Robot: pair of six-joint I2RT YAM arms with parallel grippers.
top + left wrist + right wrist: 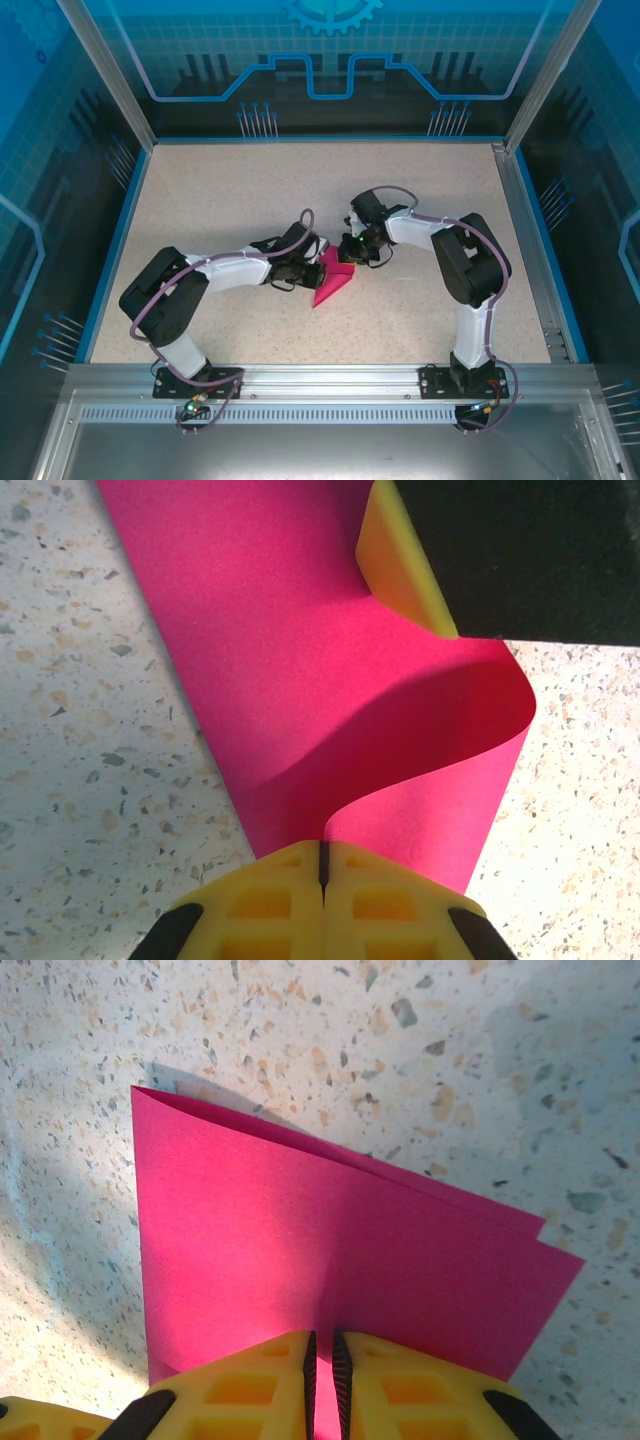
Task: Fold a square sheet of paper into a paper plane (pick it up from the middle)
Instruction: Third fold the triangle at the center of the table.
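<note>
The left gripper (322, 848) is pinching one edge of the pink paper (333, 288). Its two yellow fingers are pressing tight together on it. The paper is bending up in a soft wave from that pinch. It is sitting low in the middle of the speckled table (250, 190), between the two grippers. The right gripper (322, 1340) is opening around the other side of the paper. Two folded layers are sticking out in front of its fingers.
</note>
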